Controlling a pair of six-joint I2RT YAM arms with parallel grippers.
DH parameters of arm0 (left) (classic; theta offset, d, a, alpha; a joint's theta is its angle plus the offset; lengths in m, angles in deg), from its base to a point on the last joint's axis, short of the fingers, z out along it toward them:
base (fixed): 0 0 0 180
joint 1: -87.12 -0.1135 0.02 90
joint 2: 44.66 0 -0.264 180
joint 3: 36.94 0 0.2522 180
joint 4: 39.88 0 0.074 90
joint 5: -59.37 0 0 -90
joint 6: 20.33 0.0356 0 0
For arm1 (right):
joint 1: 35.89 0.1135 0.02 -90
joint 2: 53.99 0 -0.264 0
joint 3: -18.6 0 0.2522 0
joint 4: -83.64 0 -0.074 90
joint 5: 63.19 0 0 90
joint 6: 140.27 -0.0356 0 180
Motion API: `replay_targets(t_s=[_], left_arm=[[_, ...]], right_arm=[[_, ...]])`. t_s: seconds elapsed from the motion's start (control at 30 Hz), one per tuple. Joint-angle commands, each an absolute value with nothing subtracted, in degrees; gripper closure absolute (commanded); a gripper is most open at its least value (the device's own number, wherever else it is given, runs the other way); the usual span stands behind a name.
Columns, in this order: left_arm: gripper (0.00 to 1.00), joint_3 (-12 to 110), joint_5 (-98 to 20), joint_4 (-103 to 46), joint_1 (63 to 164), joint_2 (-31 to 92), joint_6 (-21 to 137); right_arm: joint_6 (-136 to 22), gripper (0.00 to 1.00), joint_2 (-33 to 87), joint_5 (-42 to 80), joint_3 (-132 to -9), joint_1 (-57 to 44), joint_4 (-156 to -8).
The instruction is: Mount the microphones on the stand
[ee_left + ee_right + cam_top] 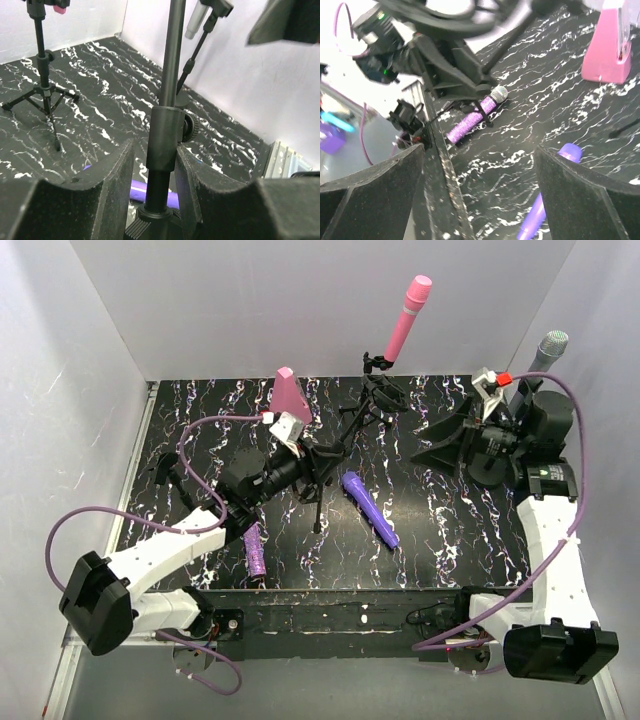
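My left gripper (312, 456) (155, 165) is shut on the black pole of the middle stand (167, 134) (320, 495), just below its collar. A pink microphone (407, 316) is clipped upright in the back stand (42, 85). In the stand at the far right a silver-grey microphone (545, 350) (195, 22) is clipped. The smooth violet microphone (370, 508) (540, 215) lies flat on the table's middle. Near the front edge lies the glittery purple microphone (254, 548) (475, 114). My right gripper (447, 440) (480, 195) hovers open at the right with nothing between its fingers.
A pink cone-shaped block (291, 392) (612, 47) stands at the back, behind the left gripper. White walls close the black marbled table (200, 420) on three sides. A leg of the held stand's tripod (318, 520) reaches toward the front.
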State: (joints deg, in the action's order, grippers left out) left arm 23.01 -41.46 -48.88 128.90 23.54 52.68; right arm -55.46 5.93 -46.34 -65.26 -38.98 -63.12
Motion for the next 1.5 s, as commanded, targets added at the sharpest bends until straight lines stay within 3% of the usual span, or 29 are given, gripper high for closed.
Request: replay_targets(t_s=[0.0, 0.2, 0.5, 0.57, 0.73, 0.8, 0.87, 1.0, 1.13, 1.33, 1.37, 1.4, 1.47], left_arm=[[1.0, 23.0, -34.1, -62.0, 132.1, 23.3, 46.7], [1.0, 23.9, -27.5, -65.9, 137.2, 26.1, 42.8], [1.0, 25.2, -25.9, -68.4, 141.3, 29.9, 41.5], [1.0, 25.2, -26.0, -68.7, 141.5, 30.1, 41.1], [1.0, 25.3, -26.8, -69.5, 141.7, 30.9, 39.5], [1.0, 25.3, -27.4, -70.0, 141.7, 31.1, 38.9], [1.0, 25.3, -28.1, -70.2, 141.7, 31.3, 38.5], [1.0, 25.2, -29.3, -69.7, 141.8, 31.6, 38.6], [1.0, 25.9, -30.6, -68.8, 141.8, 32.6, 38.4], [1.0, 26.6, -35.4, -69.7, 141.8, 34.3, 36.9], [1.0, 26.9, -36.0, -69.6, 141.8, 34.7, 36.6], [1.0, 27.3, -36.4, -69.3, 141.8, 34.9, 36.6], [1.0, 27.5, -36.3, -68.3, 141.8, 34.9, 36.7]], right_arm=[[-83.5, 0.04, 6.2, -37.1, -57.7, -36.6, -89.3], [-96.3, 0.04, 10.2, -29.7, -52.3, -29.4, -116.3], [-96.3, 0.08, 13.6, -27.6, -52.9, -22.6, -118.9], [-97.5, 0.15, 13.4, -27.2, -51.3, -22.6, -121.3], [-99.8, 0.56, 13.0, -26.4, -47.9, -22.7, -125.4], [-100.0, 0.63, 13.2, -26.2, -47.4, -22.7, -125.5], [-100.1, 0.61, 13.3, -25.9, -46.9, -22.6, -125.5], [-98.5, 0.44, 13.9, -26.0, -47.1, -22.6, -124.1], [-98.4, 0.41, 15.1, -27.1, -47.6, -22.6, -123.9], [-98.8, 0.46, 16.5, -27.4, -47.5, -21.9, -123.4], [-98.9, 0.53, 16.8, -27.7, -47.5, -21.8, -123.6], [-99.0, 0.65, 17.1, -28.2, -47.5, -21.8, -124.0], [-99.0, 0.98, 17.5, -29.4, -47.4, -21.7, -124.9]])
